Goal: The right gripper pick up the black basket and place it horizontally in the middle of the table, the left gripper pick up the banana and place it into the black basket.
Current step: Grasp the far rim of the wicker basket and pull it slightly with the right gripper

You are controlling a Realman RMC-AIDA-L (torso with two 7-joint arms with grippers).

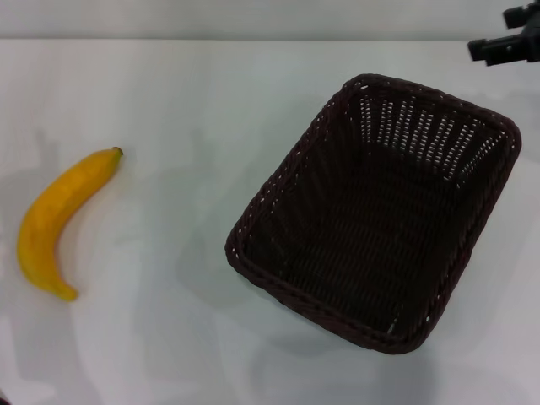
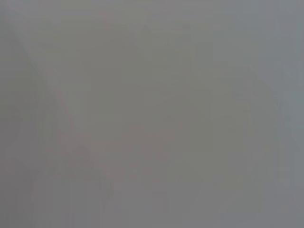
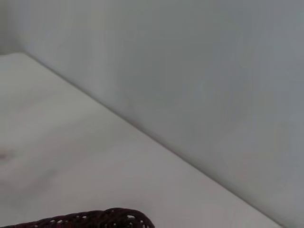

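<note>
Black basket askew on table; banana left; right end effector far corner, grip state unclear.

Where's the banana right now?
In the head view, the banana lies on the table at the robot's far left, apart from the basket on the right.

Bright even light, soft faint shadows on the table, left wrist view featureless grey

Shows a short stretch of the black basket, only its braided rim, at one edge of the view. Beyond it, bare white surface reaching a plain pale grey wall along a straight slanting line.
</note>
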